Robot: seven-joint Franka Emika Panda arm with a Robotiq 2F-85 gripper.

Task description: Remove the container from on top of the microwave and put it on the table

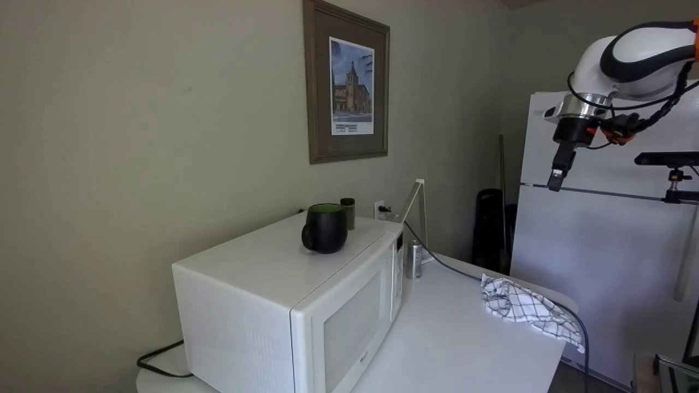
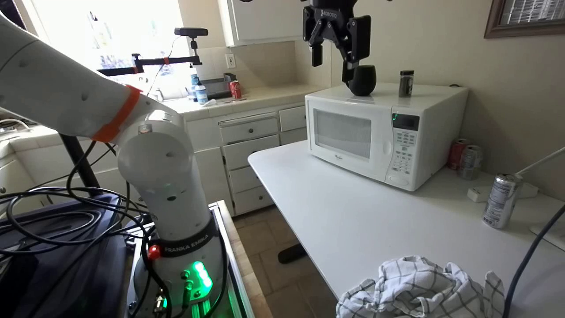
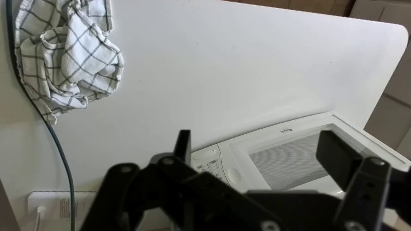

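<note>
Jaws parted, lidded jar point(image 2: 406, 85) atop the microwave oven point(image 2: 380, 134)

Released and spread, the jaws point downward, well apart from the jar. It stands upright beside a black mug point(image 1: 326, 232) on the oven's top. The white surface point(image 2: 375, 221) carries the oven, a silver can point(image 2: 502, 202) and a crumpled checked dish towel point(image 3: 74, 61).

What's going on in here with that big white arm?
A robot arm is meant to move the small dark container onto the white table. Its open gripper hangs in the air, holding nothing. The container stands upright on top of the microwave, near a black mug, so the move is not yet done.
</note>
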